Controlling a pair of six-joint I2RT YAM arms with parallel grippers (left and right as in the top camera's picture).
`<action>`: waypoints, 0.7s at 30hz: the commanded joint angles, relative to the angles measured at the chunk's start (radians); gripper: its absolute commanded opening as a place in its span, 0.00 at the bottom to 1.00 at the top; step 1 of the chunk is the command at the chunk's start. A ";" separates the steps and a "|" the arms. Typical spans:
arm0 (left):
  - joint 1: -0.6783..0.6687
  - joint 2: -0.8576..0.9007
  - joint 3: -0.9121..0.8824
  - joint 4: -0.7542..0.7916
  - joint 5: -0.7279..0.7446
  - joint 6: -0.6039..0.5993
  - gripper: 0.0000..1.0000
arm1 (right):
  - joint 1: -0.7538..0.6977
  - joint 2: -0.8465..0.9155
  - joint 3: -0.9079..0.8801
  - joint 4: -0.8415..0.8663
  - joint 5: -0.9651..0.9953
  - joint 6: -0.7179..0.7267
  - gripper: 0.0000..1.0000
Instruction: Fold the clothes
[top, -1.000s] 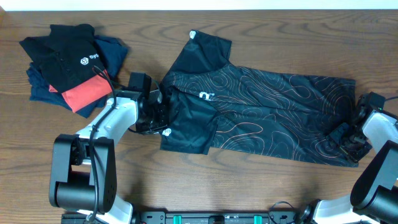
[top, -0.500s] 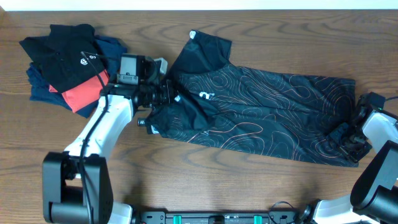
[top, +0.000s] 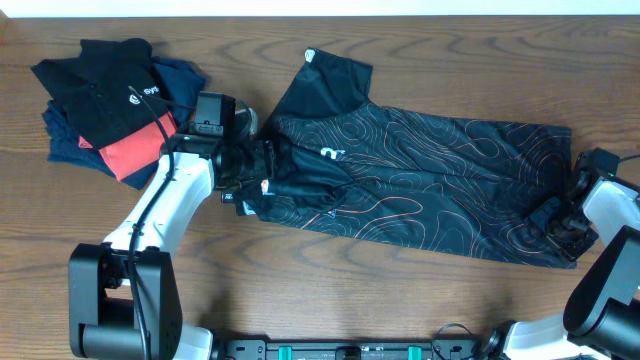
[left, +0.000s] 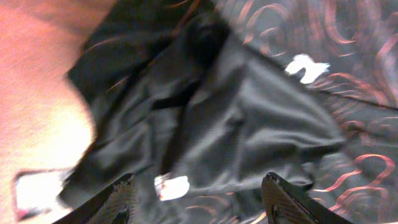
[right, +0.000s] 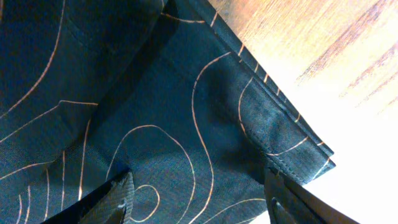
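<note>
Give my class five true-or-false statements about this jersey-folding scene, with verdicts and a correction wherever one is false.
1. The black jersey lies stretched across the wooden table. True.
2. The left claw is at the jersey's hem. False: it is at the sleeve end, over bunched fabric.
3. The right claw is at a hem corner of the jersey, jaws open. True.
4. The pile of other clothes lies on top of the jersey. False: it lies apart from it, beyond the left arm.
5. The jersey is plain black. False: copper contour lines run over it.
</note>
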 joint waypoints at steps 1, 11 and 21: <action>0.006 0.003 -0.008 -0.039 -0.097 -0.001 0.66 | -0.008 -0.008 -0.018 -0.005 0.025 -0.023 0.66; 0.006 0.003 -0.095 0.019 -0.135 -0.002 0.67 | -0.016 -0.008 -0.018 0.010 -0.068 -0.106 0.64; 0.006 0.003 -0.223 0.130 -0.124 -0.002 0.66 | -0.024 -0.008 -0.029 0.000 -0.015 -0.105 0.64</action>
